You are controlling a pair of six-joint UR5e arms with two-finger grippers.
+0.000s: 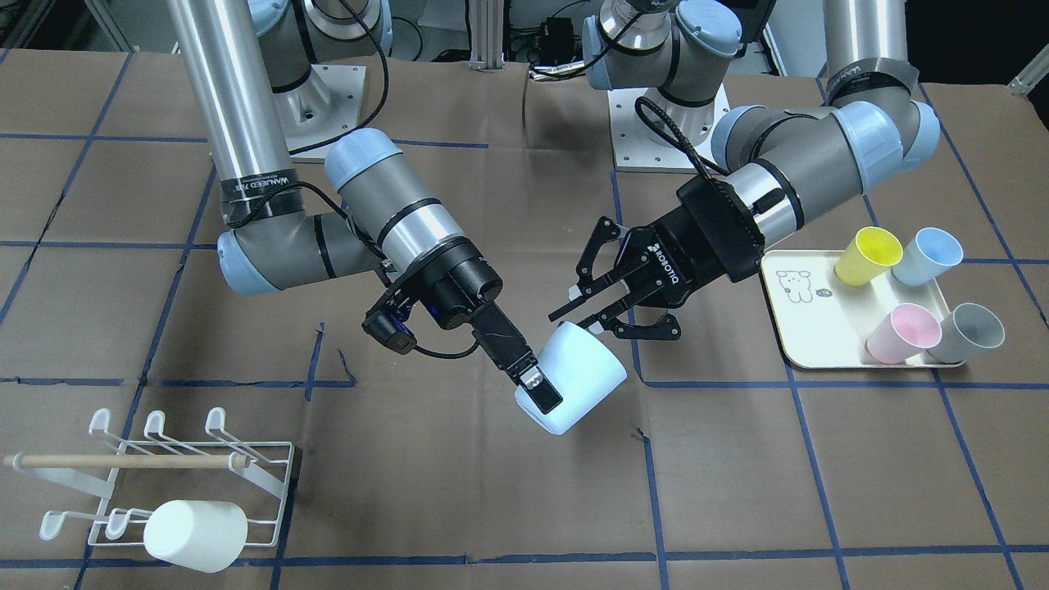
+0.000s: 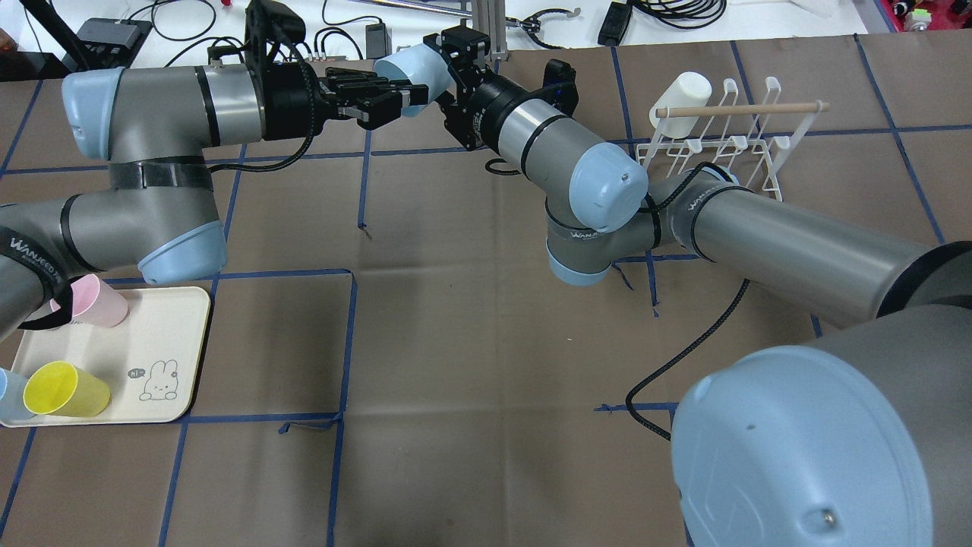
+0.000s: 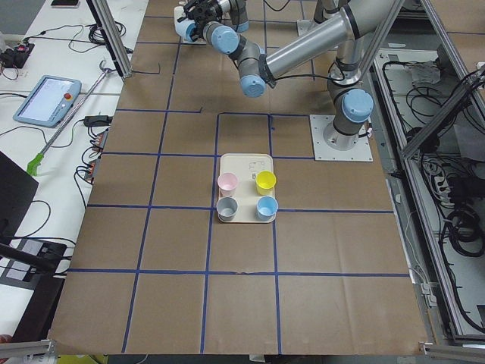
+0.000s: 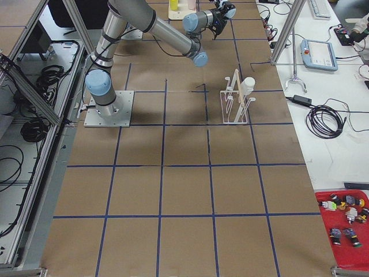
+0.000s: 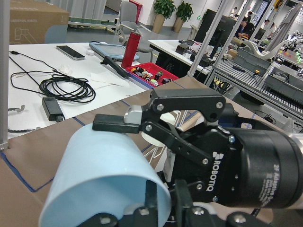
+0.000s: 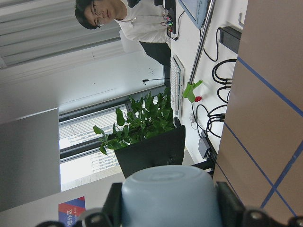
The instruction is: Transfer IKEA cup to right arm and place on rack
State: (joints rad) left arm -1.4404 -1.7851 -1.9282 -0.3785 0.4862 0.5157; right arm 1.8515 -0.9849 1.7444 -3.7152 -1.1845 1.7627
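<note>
**While the cup sits between both grippers, here's how the arms are posed**

Since everything happens over the brown papered table (image 1: 492, 508), I'll start with the big stuff. The right arm (image 1: 393, 205) comes down from its base, bends sharply at the elbow, and angles its wrist down toward the table's middle. The left arm (image 1: 811, 156) folds in from the opposite side, forearm pointing at the same spot, so the two wrists nearly face each other.

Over by the left arm is the cream tray (image 1: 807, 328) with four cups standing on it: yellow, blue, pink and grey. The white wire rack (image 1: 270, 459) sits well apart on the right arm's side, a white cup (image 1: 195, 534) already on one prong.

The pale blue cup (image 1: 586, 373) hangs tilted between the arms, nowhere near the rack. The right gripper (image 1: 542, 401) is clamped on its base end. The left gripper (image 1: 583, 318) has its jaws slightly open, straddling the rim; whether the pads touch, I can't tell.
</note>
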